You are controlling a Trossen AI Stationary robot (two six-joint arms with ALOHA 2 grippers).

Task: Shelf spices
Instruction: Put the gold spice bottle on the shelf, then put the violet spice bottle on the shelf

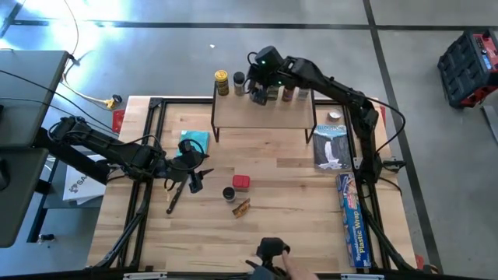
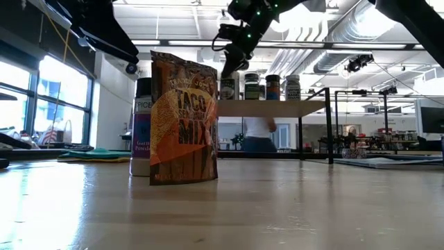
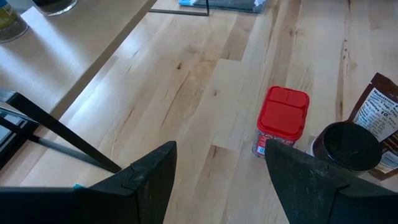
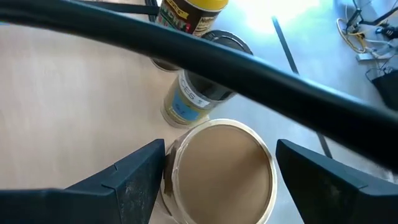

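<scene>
The left pincer (image 1: 185, 173) hung low over the tabletop (image 1: 280, 233) near its left-middle, fingers partly open and holding nothing, with the teal cloth (image 1: 194, 141) just beside it. Ahead of it, in its wrist view, stood the red box (image 3: 282, 121), a dark-lidded jar (image 3: 349, 146) touching or nearly touching the taco packet (image 3: 382, 118); all three waited on the tabletop.

On the shelf (image 1: 264, 113) a yellow-lidded jar (image 1: 222, 82) stood at the left end and a row of jars ran along the back edge. The right pincer (image 1: 257, 93) sat over that row, fingers wide on either side of a tan-lidded jar (image 4: 222, 163), which appeared to rest on the shelf rather than be gripped.

To finish this placement well, the right pincer would best lift straight up with fingers kept apart, since the neighbouring blue-labelled jar (image 4: 193, 93) stood just beside and a sideways drift could topple it.
</scene>
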